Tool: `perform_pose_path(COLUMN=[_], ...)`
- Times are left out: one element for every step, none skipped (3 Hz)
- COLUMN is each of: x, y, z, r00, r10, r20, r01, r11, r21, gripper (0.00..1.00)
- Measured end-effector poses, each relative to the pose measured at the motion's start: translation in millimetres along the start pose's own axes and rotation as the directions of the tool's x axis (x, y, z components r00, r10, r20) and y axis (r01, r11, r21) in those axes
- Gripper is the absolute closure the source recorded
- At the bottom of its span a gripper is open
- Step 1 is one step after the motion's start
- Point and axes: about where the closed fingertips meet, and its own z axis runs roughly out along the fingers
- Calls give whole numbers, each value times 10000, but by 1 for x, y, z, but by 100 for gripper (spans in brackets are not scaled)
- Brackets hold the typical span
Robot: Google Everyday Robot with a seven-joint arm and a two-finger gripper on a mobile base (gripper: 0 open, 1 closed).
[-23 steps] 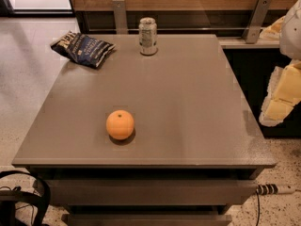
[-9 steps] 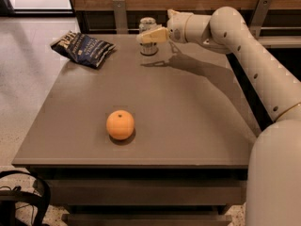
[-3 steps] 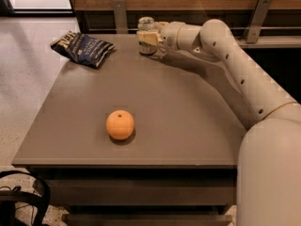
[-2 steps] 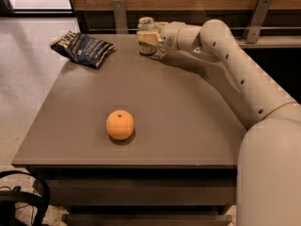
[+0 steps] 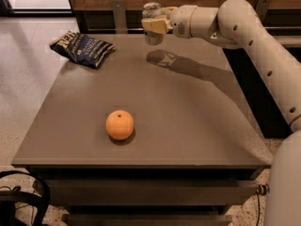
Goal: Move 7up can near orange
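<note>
The 7up can (image 5: 152, 12) is a small silvery can held upright above the far edge of the grey table (image 5: 188, 121). Its shadow falls on the tabletop just below it. My gripper (image 5: 154, 25) reaches in from the right and is shut on the can's middle. The orange (image 5: 120, 125) is round and bright, and sits on the near left part of the table, well in front of the can and to its left.
A dark blue chip bag (image 5: 81, 48) lies at the table's far left corner. My white arm (image 5: 244, 36) crosses the far right side. A wooden wall with metal brackets stands behind the table. Black cables (image 5: 19, 201) hang at lower left.
The can has left the tabletop and risen in my gripper, moving slightly toward the near side. The orange and the chip bag have not moved.
</note>
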Motion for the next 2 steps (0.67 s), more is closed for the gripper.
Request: perform_pose_path(x=[-32,-52], y=[23,73], z=[-39,-92], r00=[9991,9970], r10=[-427,-754], r20=[46,196], r01=[426,739], r11=[9988,9948], r21=[233,698], gripper=[100,100])
